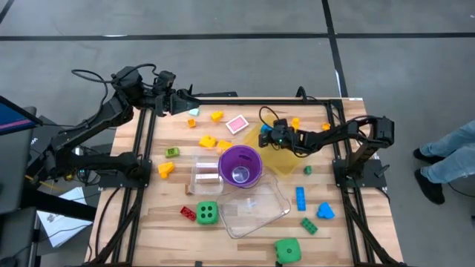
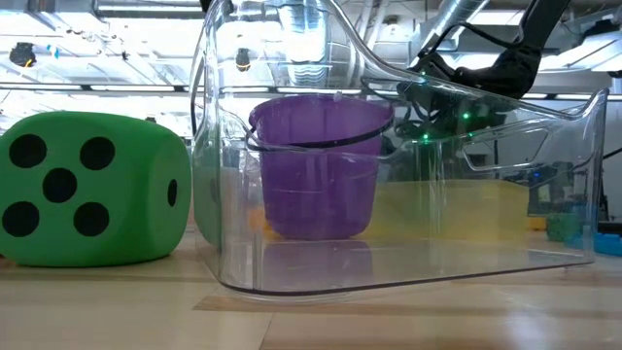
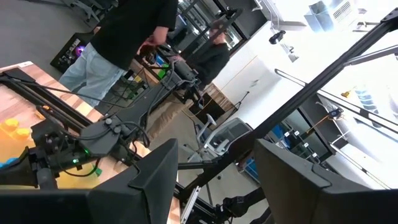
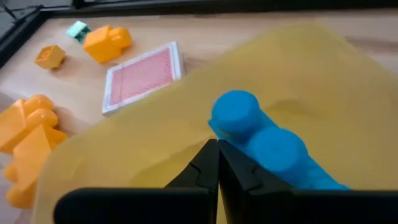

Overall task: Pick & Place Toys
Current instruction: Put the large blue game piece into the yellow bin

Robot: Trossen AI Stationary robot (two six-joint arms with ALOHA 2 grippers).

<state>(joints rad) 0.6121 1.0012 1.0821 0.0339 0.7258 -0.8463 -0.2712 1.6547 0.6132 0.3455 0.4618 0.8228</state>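
My right gripper [image 4: 217, 149] is shut and slants down over the yellow translucent tray [image 4: 323, 81], near the table's middle [image 1: 264, 136]. A blue two-stud brick [image 4: 264, 146] lies in the tray right beside its fingertips. My left gripper [image 3: 217, 186] is open, holds nothing, and is raised level over the far left edge [image 1: 191, 104]. Toys lie scattered on the table: yellow bricks [image 1: 208, 141], an orange one [image 1: 165, 169], blue ones [image 1: 300, 197] and two green dice [image 1: 207, 213] [image 1: 288, 250]. My right gripper's shut fingertips [image 4: 210, 155] stand close against the blue brick's stud end [image 4: 231, 124], coming from above at a slant. I cannot tell whether they touch it. The brick lies flat on the tray.
A purple cup [image 1: 240, 165] stands mid-table between a small clear tub [image 1: 206, 172] and a larger clear tub [image 1: 252, 209]. A pink card [image 1: 237, 124] lies at the far side. A person's legs [image 1: 445, 159] show right of the table. Other people stand beyond the table in the left wrist view.
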